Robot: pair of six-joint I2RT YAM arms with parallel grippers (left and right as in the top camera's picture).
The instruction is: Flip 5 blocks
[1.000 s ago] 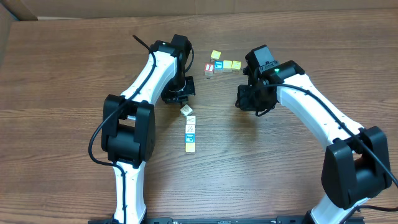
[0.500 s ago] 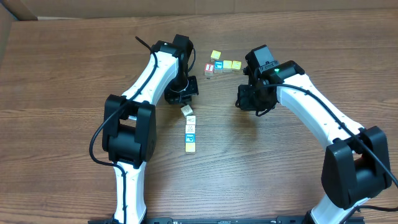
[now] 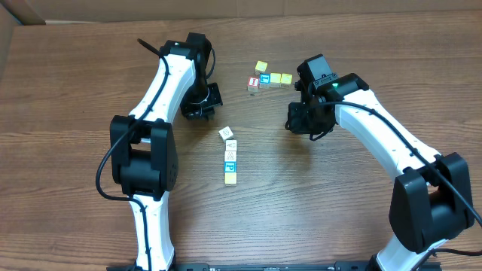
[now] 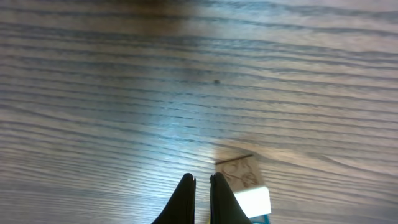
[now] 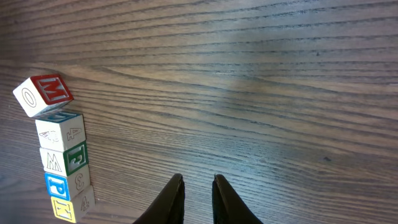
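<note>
Five blocks lie in a short column. The top block (image 3: 224,133) is whitish and skewed; in the right wrist view this block (image 5: 43,94) shows a red M face. Below it come a whitish block (image 3: 231,144), a green block (image 5: 74,157), a blue P block (image 5: 57,184) and a yellow block (image 3: 230,178). My left gripper (image 3: 202,111) is shut and empty, up-left of the column; its tips (image 4: 202,179) sit beside the drawn whitish block (image 4: 238,172). My right gripper (image 3: 298,120) (image 5: 199,179) hovers right of the column, jaws slightly apart and empty.
A separate cluster of cubes lies at the back: a red-lettered cube (image 3: 254,83), a blue-faced cube (image 3: 264,80) and yellow cubes (image 3: 280,78), one (image 3: 260,67) set apart. Wood-grain table (image 3: 339,203) all around. A cardboard edge (image 3: 15,30) runs along the back.
My left arm has drawn back up and to the left, away from the top block, which stays skewed on the table. The right arm has not moved.
</note>
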